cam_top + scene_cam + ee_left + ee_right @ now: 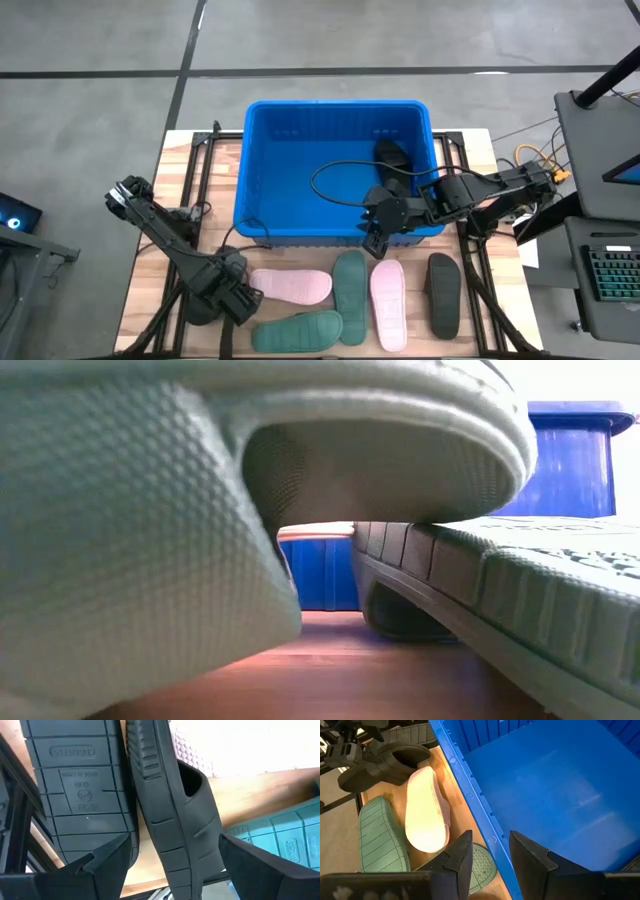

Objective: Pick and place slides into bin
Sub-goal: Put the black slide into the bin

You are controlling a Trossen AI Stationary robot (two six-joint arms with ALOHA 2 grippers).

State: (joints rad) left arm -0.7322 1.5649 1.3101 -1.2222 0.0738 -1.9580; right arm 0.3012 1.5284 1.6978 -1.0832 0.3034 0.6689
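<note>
A: Where are the slides?

B: Most lie on the wooden table (145, 290) in front of the bin (338, 120). One pale pink slide (292, 286) lies crosswise. A dark green slide (349, 283) stands lengthwise beside it. A second pink slide (388, 303) is just beside that one. A charcoal slide (444, 294) sits farther right, apart from the pink. A second green slide (297, 331) lies sole-up at the near edge. One black slide (393, 163) is already inside the bin, near its right wall.

A: And the left arm?

B: It reaches down and forward from the table's left side. The left gripper (238, 298) is low at the near left, over a black slide (175, 815). Its fingers (107, 857) are spread wide on either side of that slide, which stands on edge. Whether they touch it, I cannot tell.

A: The right arm?

B: It stretches in from the right, folded level over the bin's front right corner. The right gripper (378, 235) points down at the bin's front rim. Its fingers (457, 860) stand a narrow gap apart, with nothing between them.
</note>
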